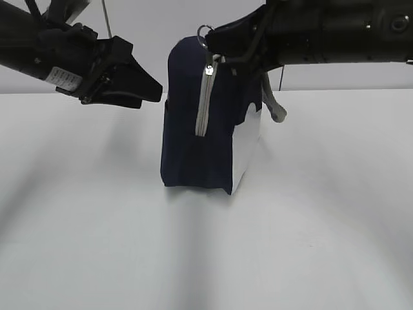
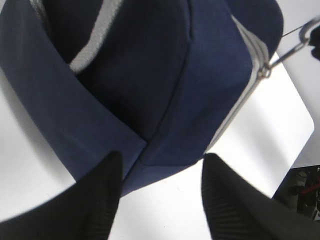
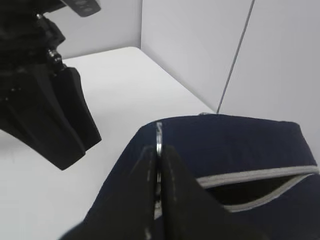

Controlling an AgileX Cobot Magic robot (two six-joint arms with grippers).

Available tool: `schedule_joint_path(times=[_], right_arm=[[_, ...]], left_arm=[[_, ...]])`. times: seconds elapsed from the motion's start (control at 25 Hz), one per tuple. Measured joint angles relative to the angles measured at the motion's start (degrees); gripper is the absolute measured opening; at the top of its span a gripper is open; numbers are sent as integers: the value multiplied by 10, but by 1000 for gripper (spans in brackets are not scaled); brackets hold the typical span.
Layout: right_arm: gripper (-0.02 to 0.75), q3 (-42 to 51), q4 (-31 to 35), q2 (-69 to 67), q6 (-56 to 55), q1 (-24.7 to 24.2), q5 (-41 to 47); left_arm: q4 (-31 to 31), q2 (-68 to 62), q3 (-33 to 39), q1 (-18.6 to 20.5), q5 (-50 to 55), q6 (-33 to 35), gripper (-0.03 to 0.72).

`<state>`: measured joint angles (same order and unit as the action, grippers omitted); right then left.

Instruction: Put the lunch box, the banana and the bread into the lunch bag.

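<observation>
While the lunch bag point(image 1: 200, 148) stands upright near the middle of the white table point(image 1: 97, 226), both arms hang close to its top. Its navy front faces the exterior camera, a white side panel point(image 1: 246, 152) shows on the right, and a grey zipper strip point(image 1: 205, 100) hangs down the front from the upper edge. The right claw point(image 3: 159, 170) is clenched on the metal ring pull point(image 3: 159, 137) at the top of the bag, its two dark fingers point(image 3: 142, 200) pressed together with the ring's edge poking up between them. Behind those fingers, in the right wrist view, the grey-edged zipper opening point(image 3: 250, 187) gapes a little along the bag's top. The left claw point(image 1: 139, 90) hovers just beside the bag's upper left corner, released, its jaws spread apart and gripping nothing; from the left wrist view its fingertips point(image 2: 107, 180) frame the navy fabric and the white table from above, apart from the cloth. A grey webbing handle point(image 1: 274, 106) droops on the bag's right side
</observation>
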<state>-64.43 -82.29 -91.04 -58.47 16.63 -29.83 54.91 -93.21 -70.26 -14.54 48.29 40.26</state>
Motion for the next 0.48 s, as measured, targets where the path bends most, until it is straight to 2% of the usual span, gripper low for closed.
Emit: schedule_joint_path(times=[0.16, 0.48], right_arm=[[-16, 0, -38, -10, -29, 0, 0], [-16, -9, -36, -24, -24, 0, 11]], left_arm=[[1, -2, 0, 0, 0, 7, 369], [8, -3, 0, 0, 0, 19, 368]])
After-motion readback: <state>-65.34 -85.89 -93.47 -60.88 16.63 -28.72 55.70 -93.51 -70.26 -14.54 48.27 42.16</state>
